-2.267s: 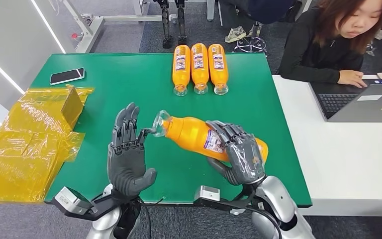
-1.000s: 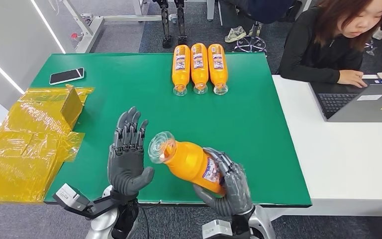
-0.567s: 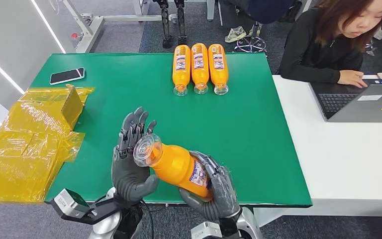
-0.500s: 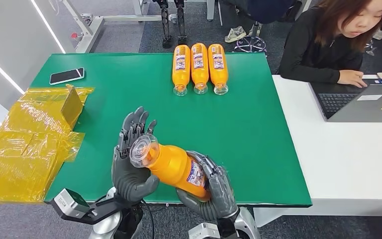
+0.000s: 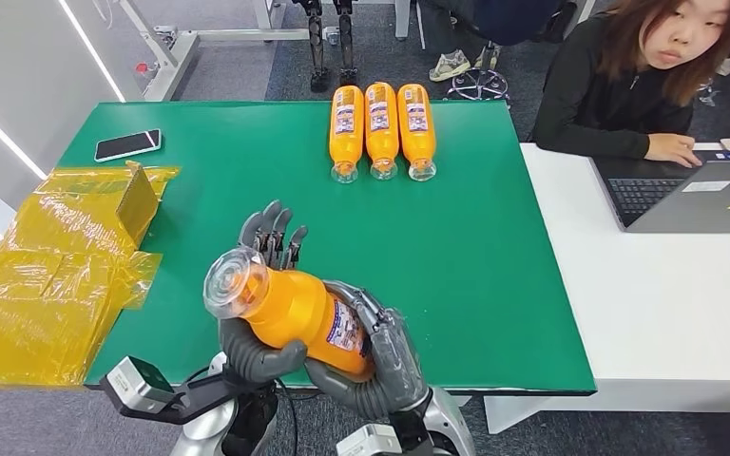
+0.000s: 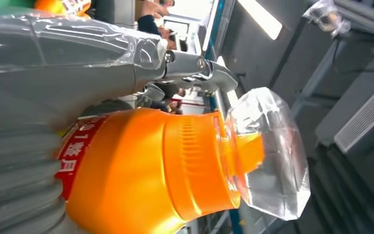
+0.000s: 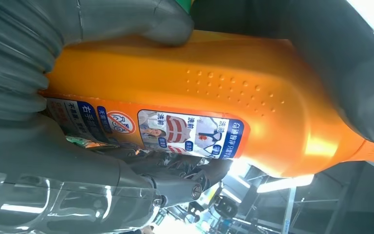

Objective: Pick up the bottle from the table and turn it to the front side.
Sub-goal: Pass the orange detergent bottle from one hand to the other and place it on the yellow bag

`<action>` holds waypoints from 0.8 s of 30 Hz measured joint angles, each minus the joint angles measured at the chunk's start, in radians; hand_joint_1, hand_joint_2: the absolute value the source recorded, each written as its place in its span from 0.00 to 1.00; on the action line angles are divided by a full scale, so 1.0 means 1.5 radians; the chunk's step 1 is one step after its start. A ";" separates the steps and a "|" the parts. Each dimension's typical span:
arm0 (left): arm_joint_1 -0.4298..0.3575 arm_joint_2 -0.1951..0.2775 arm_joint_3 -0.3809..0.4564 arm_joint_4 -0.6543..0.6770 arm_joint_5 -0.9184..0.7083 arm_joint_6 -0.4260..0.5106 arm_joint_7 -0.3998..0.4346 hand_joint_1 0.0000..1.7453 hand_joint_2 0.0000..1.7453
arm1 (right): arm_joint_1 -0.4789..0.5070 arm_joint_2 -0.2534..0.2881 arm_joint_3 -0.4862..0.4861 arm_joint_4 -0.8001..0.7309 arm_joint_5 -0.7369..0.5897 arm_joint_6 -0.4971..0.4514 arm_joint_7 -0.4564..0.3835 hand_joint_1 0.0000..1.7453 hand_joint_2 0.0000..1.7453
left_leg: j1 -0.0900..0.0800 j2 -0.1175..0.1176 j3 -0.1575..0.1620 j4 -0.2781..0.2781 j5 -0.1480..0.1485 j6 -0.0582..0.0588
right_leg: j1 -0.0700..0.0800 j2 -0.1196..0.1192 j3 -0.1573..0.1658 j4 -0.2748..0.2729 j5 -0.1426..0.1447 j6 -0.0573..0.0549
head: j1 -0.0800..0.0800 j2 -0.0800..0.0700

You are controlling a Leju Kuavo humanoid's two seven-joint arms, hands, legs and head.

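An orange bottle (image 5: 290, 309) with a clear cap is held in the air over the near edge of the green table (image 5: 456, 237), cap pointing up and to the left. My right hand (image 5: 380, 366) grips its lower, labelled half, thumb and fingers wrapped around it (image 7: 224, 83). My left hand (image 5: 247, 350) lies against the bottle's upper half: the palm is behind it, the thumb curls under it, and the fingers (image 5: 276, 231) stand straight behind it. In the left wrist view the bottle (image 6: 151, 165) lies along that hand (image 6: 53, 58).
Three more orange bottles (image 5: 380, 128) lie side by side at the table's far edge. A phone (image 5: 127, 144) lies at the far left, above crumpled yellow plastic (image 5: 48, 275). A person (image 5: 646, 76) sits with a laptop (image 5: 694, 195) at the white table (image 5: 665, 313) on the right.
My right hand has carried the bottle left and toward me, tipping its cap upward. The bottle now lies in my left palm, and the left thumb has curled under it.
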State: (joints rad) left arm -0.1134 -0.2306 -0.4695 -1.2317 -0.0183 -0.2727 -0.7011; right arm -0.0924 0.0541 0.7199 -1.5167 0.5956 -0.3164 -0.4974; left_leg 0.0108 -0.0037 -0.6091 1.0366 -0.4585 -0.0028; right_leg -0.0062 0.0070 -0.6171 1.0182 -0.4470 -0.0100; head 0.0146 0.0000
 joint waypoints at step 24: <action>0.002 0.002 0.027 0.005 -0.016 0.000 0.000 0.92 1.00 | -0.021 0.017 -0.001 0.031 0.000 0.036 -0.001 0.00 1.00 | 0.000 0.000 0.000 0.000 0.000 0.000 | 0.000 0.000 0.000 0.000 0.000 0.000 | 0.000 0.000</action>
State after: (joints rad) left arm -0.1106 -0.2279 -0.4284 -1.2242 -0.0423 -0.2728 -0.7004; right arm -0.1234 0.0800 0.7191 -1.4704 0.5951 -0.2617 -0.4990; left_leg 0.0108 -0.0039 -0.6093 1.0366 -0.4585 -0.0028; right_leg -0.0063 0.0069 -0.6171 1.0182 -0.4470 -0.0100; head 0.0147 0.0000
